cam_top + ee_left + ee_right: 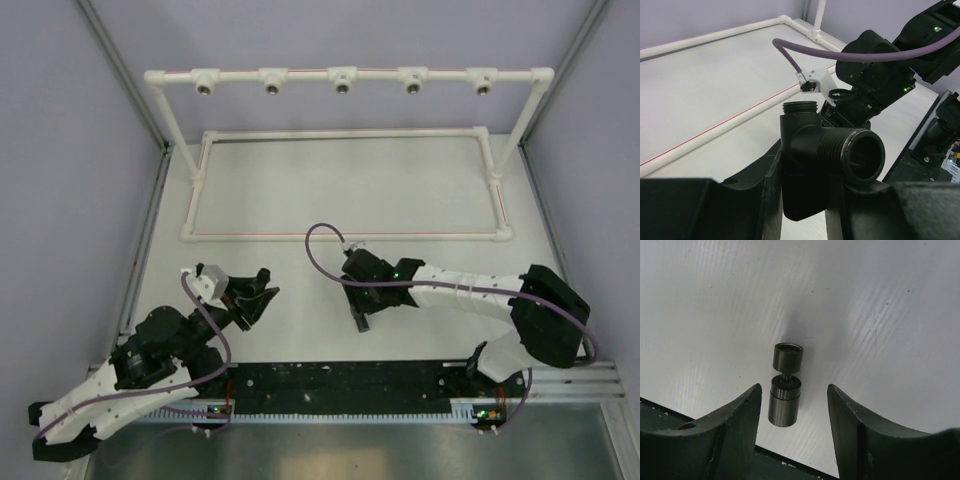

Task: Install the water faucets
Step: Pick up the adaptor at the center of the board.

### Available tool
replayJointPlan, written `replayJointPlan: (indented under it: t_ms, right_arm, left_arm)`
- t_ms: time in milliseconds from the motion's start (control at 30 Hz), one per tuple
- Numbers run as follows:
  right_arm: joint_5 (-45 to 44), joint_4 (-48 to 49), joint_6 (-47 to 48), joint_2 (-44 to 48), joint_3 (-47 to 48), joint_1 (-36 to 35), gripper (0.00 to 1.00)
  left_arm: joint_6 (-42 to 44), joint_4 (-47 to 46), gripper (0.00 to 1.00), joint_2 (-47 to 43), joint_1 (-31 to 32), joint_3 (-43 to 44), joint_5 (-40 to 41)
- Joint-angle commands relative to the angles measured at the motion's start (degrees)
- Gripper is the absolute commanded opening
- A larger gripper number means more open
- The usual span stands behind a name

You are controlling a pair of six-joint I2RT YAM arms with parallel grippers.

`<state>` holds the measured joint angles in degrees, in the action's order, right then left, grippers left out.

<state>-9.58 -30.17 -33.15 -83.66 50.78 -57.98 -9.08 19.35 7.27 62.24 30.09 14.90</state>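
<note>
your left gripper (pixel 810 200) clamps the black t-shaped plastic faucet (pixel 805 150), leaving its threads free, while your right gripper (pixel 794 390) stands open astride the stubby dark cylinder (pixel 785 407) on the white table (pixel 865 315).

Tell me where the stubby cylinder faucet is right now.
In the right wrist view, the stubby cylinder faucet rests on the white table, between the fingers of the open right gripper, touching neither.
</note>
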Motion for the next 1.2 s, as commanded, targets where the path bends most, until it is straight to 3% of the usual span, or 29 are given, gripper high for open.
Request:
replayJointPlan:
  t_ms: [0, 233, 433, 533, 633, 700, 833, 967, 1167]
  right_arm:
    - [2.6, 4.7, -3.2, -2.1, -0.2, 0.6, 0.55]
    - [1.5, 5.4, -8.2, 0.5, -2.6, 0.5, 0.54]
    - [5.8, 3.5, -6.1, -4.0, -2.4, 0.5, 0.53]
    - [6.3, 3.8, -4.2, -5.2, -2.1, 0.3, 0.38]
    - [5.5, 3.4, -2.5, -7.2, -1.2, -0.2, 0.15]
    - [4.1, 2.8, -0.5, -8.9, -0.5, -0.6, 0.07]
    - [0.5, 4.3, 9.8, -9.6, 1.0, -2.3, 0.05]
    - [-1.0, 8.4, 27.8, -8.5, 1.4, -3.2, 0.00]
    - [4.5, 11.2, 56.7, -7.0, 3.1, -2.0, 0.00]
  left_arm:
    - [-0.1, -3.4, 0.00, 0.6, 0.1, 1.6, 0.0]
    - [-0.4, -4.1, 0.00, 1.4, 0.1, 2.1, -1.4]
    - [-0.5, -4.0, 0.00, 1.5, 0.1, 2.2, -2.1]
    - [-0.7, -3.4, 0.00, 1.3, 0.2, 2.4, -2.1]
    - [-0.5, -3.3, 0.00, 1.2, 0.1, 2.5, -2.1]
    - [-0.2, -2.7, 0.00, 1.2, 0.1, 3.0, -1.9]
    - [0.2, -1.3, 0.00, 0.7, 0.2, 3.9, -0.7]
    - [0.6, 0.1, 0.00, -0.7, 0.1, 5.2, -0.1]
    - [-0.8, 4.0, 0.00, -2.9, 0.2, 7.8, -1.3]
